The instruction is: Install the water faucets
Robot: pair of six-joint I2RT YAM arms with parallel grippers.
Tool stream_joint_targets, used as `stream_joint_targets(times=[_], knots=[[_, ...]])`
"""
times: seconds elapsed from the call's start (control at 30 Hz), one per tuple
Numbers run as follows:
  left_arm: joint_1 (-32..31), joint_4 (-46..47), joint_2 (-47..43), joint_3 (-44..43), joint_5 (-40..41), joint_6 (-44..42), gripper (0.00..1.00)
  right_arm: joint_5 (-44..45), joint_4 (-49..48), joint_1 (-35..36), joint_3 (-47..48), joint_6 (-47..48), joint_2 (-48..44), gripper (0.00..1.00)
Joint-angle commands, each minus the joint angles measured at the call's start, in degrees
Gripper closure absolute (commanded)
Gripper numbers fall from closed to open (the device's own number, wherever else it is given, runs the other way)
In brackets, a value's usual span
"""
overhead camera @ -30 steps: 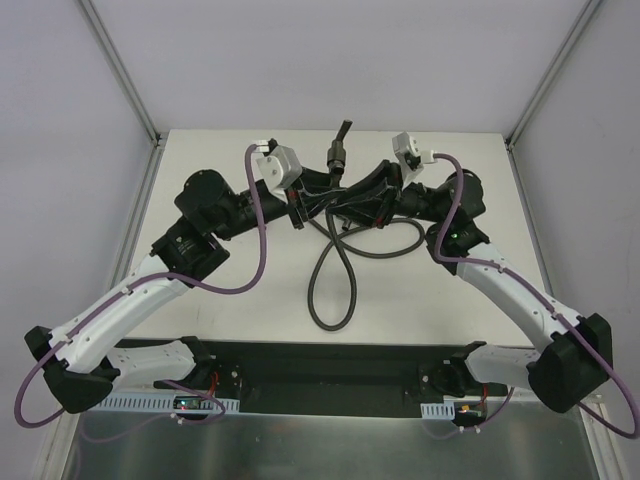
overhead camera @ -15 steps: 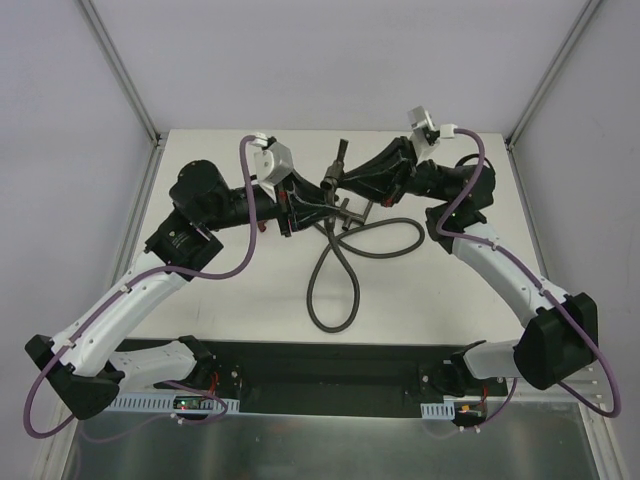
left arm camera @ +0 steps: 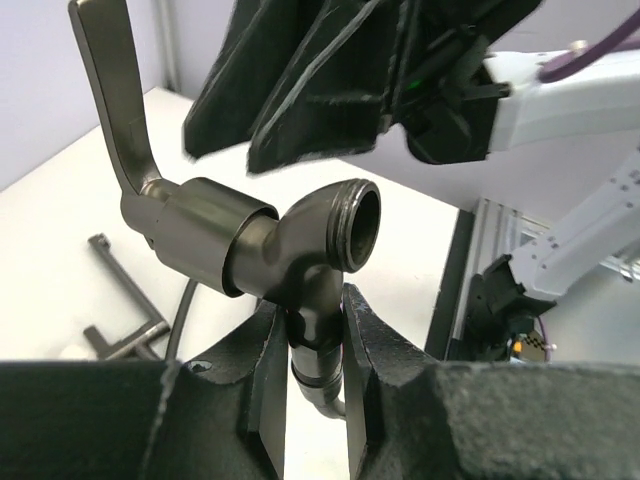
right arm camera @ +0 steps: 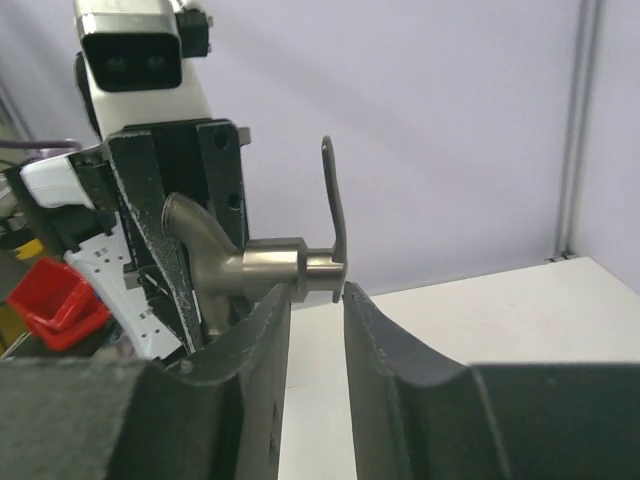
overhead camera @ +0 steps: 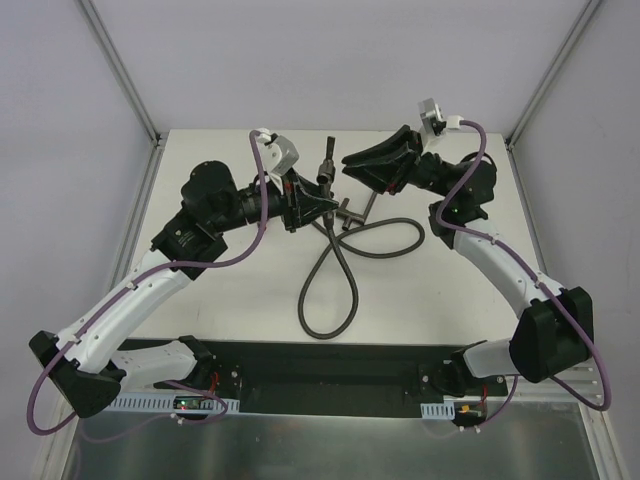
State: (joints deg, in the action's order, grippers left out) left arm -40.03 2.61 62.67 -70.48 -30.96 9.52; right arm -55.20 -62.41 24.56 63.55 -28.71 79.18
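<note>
— So, what lies on the white table (overhead camera: 250, 315)?

— We see the long dark hose (overhead camera: 385, 254) looped there, between the arms.

— And the jaws?

— Our left gripper (left arm camera: 315, 335) is closed tight on the stem of the grey metal faucet (left arm camera: 250, 250), which is held above the table. Our right gripper (right arm camera: 316, 300) is open only a little, with nothing in it, just beside the faucet's lever.

One dull grey-brown metal faucet (left arm camera: 265, 245), raised above the bench (left arm camera: 60, 230); its lower stem pinched between the fingers (left arm camera: 262, 385) of the left gripper (left arm camera: 308, 350); lever handle pointing up; threaded round mouth open, facing sideways.
</note>
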Motion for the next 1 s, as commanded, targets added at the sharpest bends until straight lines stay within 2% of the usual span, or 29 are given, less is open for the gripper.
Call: stream_joint_targets(times=[0.0,0.27,0.33,0.37,0.47,0.53,0.77,0.83,0.97], knots=[[0.48,1.43,-0.98,1.04,10.01,2.08,1.00,3.08,-1.84,-2.49,-1.49,-0.65,-0.60,0.66],[0.66,2.74,-1.33,2.45,21.81,5.50,1.00,6.85,6.75,-2.15,-6.50,7.86,-3.94,0.46],[0.57,3.45,-1.33,2.63,23.65,6.47,1.00,9.83,10.54,-1.01,-7.91,14.53,-5.87,0.44],[0.57,3.71,-1.24,2.80,24.10,7.26,1.00,11.33,15.60,0.83,-8.44,17.34,-6.75,0.44],[0.57,4.42,-0.98,2.71,25.24,8.32,1.00,20.11,25.02,6.18,-10.19,30.26,-10.70,0.42],[0.57,4.42,-0.89,2.71,25.86,8.59,1.00,23.73,25.76,8.04,-10.99,33.53,-12.64,0.41],[0.57,4.94,-2.20,3.50,29.46,10.25,1.00,22.76,21.55,11.82,-11.78,31.87,-11.50,0.40],[0.57,5.21,-2.64,3.94,30.70,11.04,1.00,25.48,21.54,13.58,-12.13,33.27,-11.24,0.35],[0.57,5.91,-3.26,4.47,32.19,12.19,1.00,33.21,21.98,18.59,-13.27,38.27,-12.02,0.35]])
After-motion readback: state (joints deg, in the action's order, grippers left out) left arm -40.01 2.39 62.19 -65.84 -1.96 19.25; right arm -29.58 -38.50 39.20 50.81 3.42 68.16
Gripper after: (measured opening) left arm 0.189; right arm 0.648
